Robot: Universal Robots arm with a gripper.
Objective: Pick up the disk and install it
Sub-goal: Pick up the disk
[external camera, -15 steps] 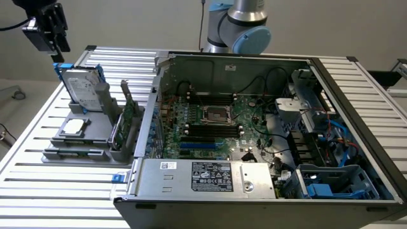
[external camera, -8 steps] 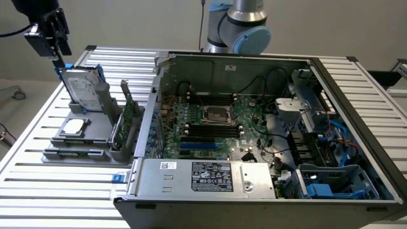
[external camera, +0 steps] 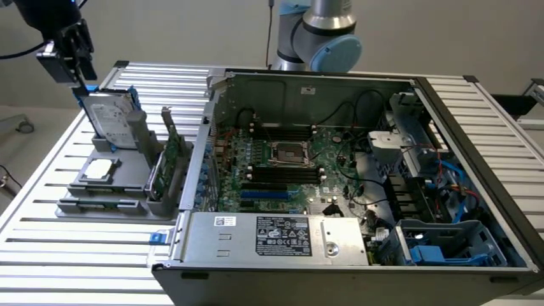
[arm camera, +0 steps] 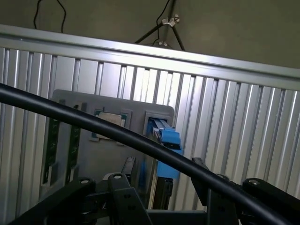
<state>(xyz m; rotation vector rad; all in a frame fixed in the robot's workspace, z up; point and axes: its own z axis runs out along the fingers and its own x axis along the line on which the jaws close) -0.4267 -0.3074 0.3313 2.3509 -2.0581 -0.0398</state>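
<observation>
Exterior view: the gripper (external camera: pixel 83 80) is a black, boxy metal thing hanging right over the disk (external camera: pixel 114 118), almost at its top edge. The disk stands on its narrow end directly below the gripper, so its long axis runs up and down, pointing up at the fingers. It's a flat silver-grey metal slab with a white label on the broad face and a blue plastic frame round the rim. It's slotted in a matte grey plastic holder (external camera: pixel 102 191) on a ribbed aluminium table (external camera: pixel 68 255). Lower down in the same holder lie a small square chip (external camera: pixel 99 168) and a thin green card (external camera: pixel 174 156) on edge. Well off to the gripper's side, toward the exterior view's right, sits an open computer case (external camera: pixel 476 146).

Wrist view: the gripper (arm camera: pixel 161 187) is spread wide and gripping nothing, with a black finger (arm camera: pixel 127 168) on each side of the disk (arm camera: pixel 168 140) and a gap on both sides. The disk shows edge-on, mostly glossy blue frame. A smooth black cable (arm camera: pixel 61 110) crosses in front of the chip (arm camera: pixel 108 117).
</observation>
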